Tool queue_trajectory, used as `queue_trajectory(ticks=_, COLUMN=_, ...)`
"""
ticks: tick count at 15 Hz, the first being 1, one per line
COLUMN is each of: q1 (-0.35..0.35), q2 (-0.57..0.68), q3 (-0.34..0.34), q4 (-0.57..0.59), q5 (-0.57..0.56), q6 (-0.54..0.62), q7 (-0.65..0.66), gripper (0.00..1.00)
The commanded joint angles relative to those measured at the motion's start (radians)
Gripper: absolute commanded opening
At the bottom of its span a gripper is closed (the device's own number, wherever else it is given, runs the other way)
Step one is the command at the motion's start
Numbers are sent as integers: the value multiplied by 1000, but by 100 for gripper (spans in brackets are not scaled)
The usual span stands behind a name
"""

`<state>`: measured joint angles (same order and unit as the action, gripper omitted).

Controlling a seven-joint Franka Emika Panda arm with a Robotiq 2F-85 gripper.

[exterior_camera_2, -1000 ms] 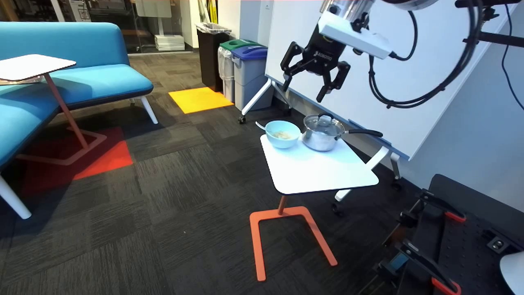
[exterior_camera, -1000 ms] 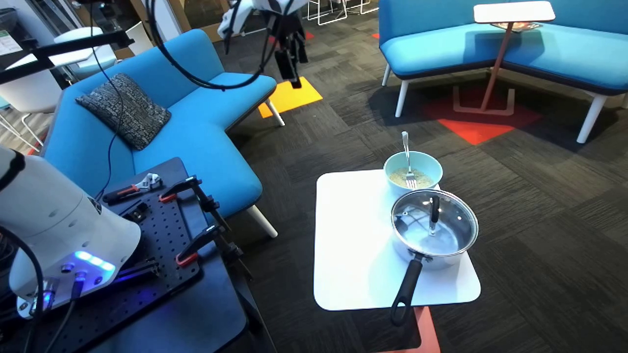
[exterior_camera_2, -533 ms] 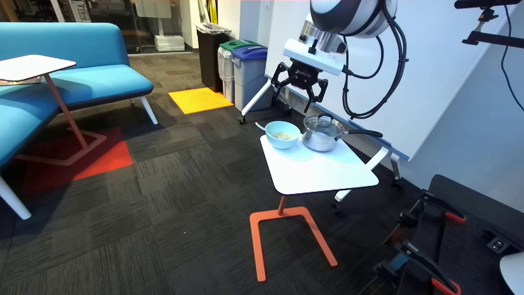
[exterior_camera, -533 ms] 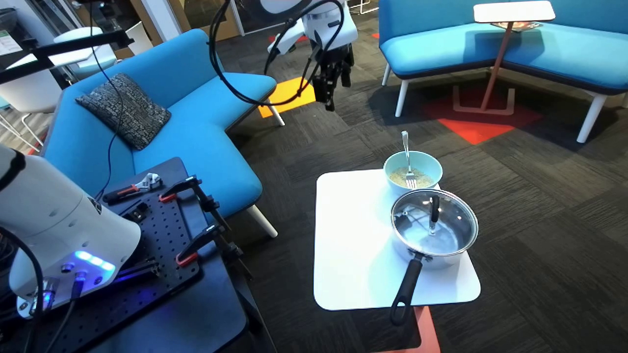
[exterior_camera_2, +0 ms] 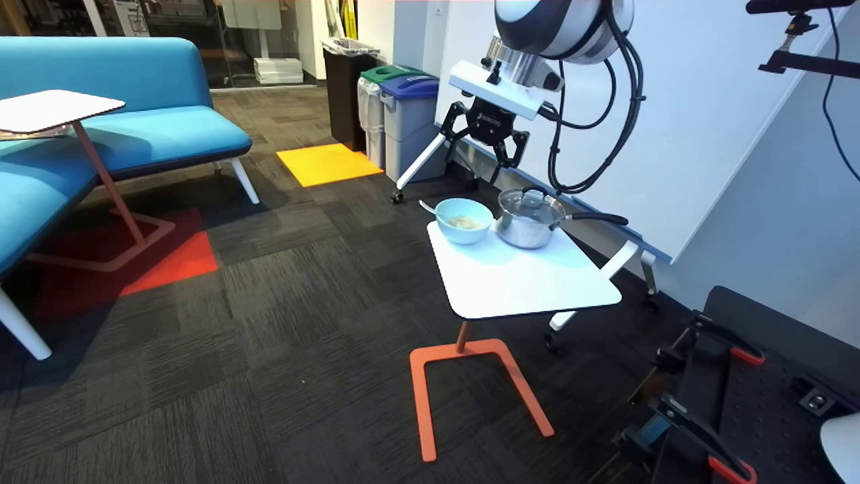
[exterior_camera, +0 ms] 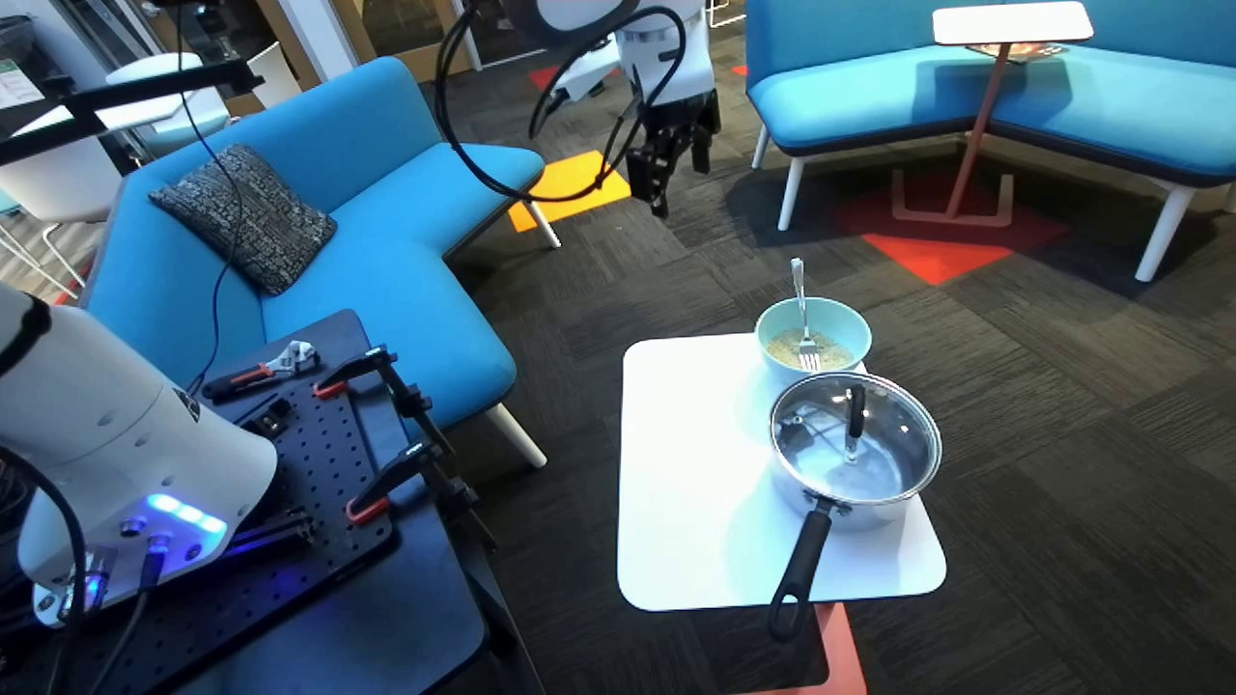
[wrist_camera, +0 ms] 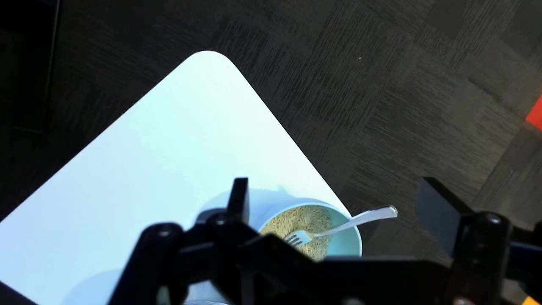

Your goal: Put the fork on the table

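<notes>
Inside the round pale-blue bowl (wrist_camera: 345,243) on the white square-topped table (wrist_camera: 190,127), the slim grey metal fork (wrist_camera: 355,220) slants tines-down, handle jutting past the rim; the black gripper (wrist_camera: 336,199), jaws wide apart, grips nothing.

In an exterior view, small pale capitals (exterior_camera_2: 490,120) are spelling the brand name ROBOTIQ across the black body of the gripper (exterior_camera_2: 472,168), only just legible. In an exterior view, a white sheet (exterior_camera: 16,87) at the left edge is bearing print too small for reading, and a dark label (exterior_camera: 187,403) on the robot's white base (exterior_camera: 126,449) is showing blurred marks.
</notes>
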<state>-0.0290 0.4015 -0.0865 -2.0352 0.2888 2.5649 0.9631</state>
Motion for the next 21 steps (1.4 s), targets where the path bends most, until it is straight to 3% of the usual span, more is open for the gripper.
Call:
queue_trajectory(ticks=1, q1=-23, q2=207, q3=-26, q4=245, q5=51, q6=-94, q7=121, gripper=100)
queue_trajectory(ticks=9, q1=-113, q2=588, q3=-18, q4=654, q5=139, q6=-248, q7=420, gripper=100)
queue_trajectory(ticks=13, q1=-183, q2=666, q3=-2, q4=751, q5=193, q6=-329, q7=525, gripper=100)
queue_trajectory(ticks=21, q1=-304, q2=701, q3=53, q4=837, q5=335, q6=-453, q7=729, gripper=100)
